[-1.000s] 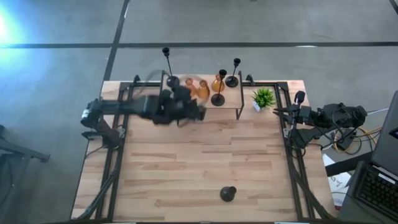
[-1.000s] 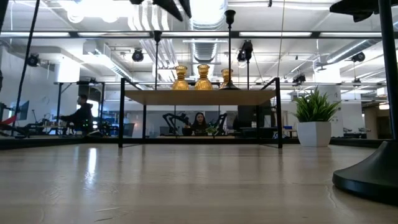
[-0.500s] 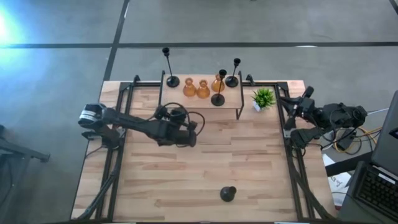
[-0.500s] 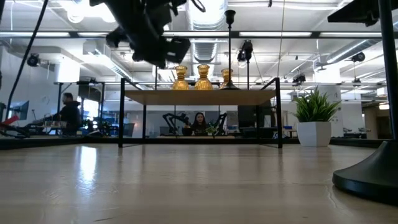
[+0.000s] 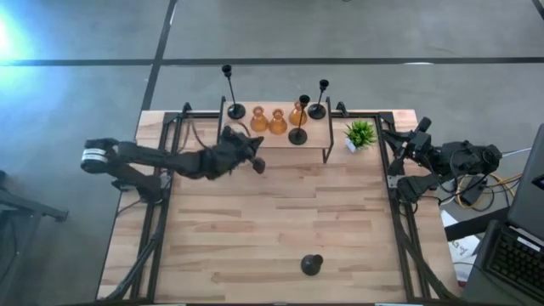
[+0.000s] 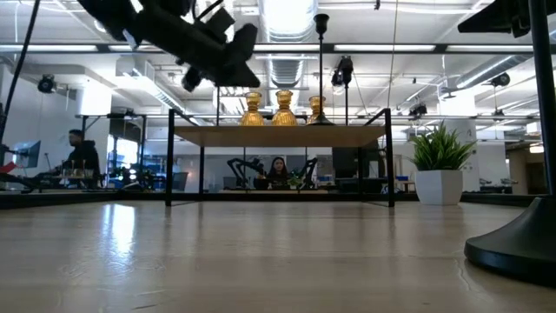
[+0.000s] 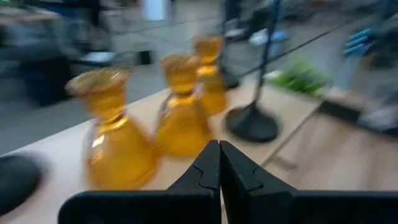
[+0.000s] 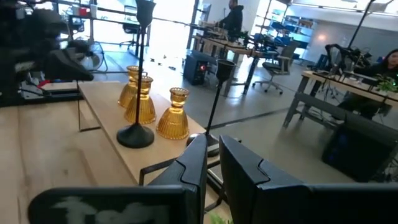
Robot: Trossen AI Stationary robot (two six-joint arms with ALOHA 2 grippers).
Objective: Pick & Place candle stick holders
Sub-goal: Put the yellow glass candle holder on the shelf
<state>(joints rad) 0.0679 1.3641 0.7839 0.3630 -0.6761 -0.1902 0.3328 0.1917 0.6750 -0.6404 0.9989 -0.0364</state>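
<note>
Six holders stand on the raised shelf (image 5: 327, 136) at the counter's (image 5: 280, 229) far edge: three amber holders (image 5: 277, 120) bunched near the shelf's middle, and three black stick holders (image 5: 297, 134) among them, one at the shelf's left end and two toward its right. A seventh, another black holder (image 5: 311, 265), sits alone on the counter well in front of the shelf, near the front edge, so by the look of it one piece is left to move if the shelf is the goal. The left tool (image 5: 254, 161) hangs just in front of the shelf, near the amber ones, with its fingers pressed together and nothing between them; its arm stretches in high and long from the counter's left side. The right tool (image 5: 420, 127) waits beyond the shelf's right end, past the small plant (image 5: 360, 133), its fingers nearly together and empty, the arm folded back at the counter's right edge.
</note>
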